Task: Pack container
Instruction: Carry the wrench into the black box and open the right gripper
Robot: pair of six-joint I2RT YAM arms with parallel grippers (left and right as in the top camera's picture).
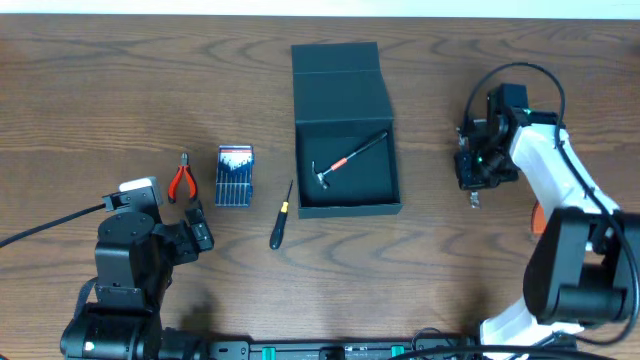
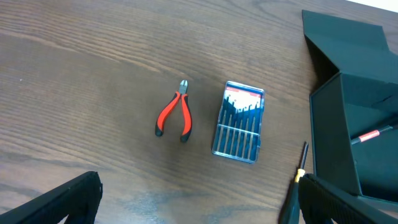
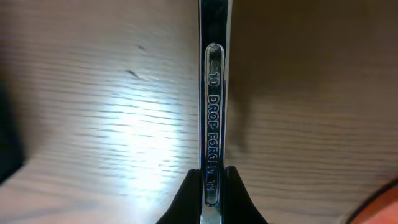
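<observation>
Clamping wrench (image 3: 213,106) in right jaws right of box (image 1: 350,208), best lifting it over box wall, lowering beside hammer (image 1: 352,155), holding left jaws wide left of box.

- A slim silver steel wrench shaft (image 3: 214,93) runs straight up the frame, stamped "10 DROP FORGED".
- The right end effector (image 3: 212,186) pinches its lower end between black fingertips (image 3: 186,199).
- Behind it lies the brown wood-grain worktop (image 3: 112,112), with glare at left.
- An orange blur (image 3: 382,208) fills the bottom right corner.
</observation>
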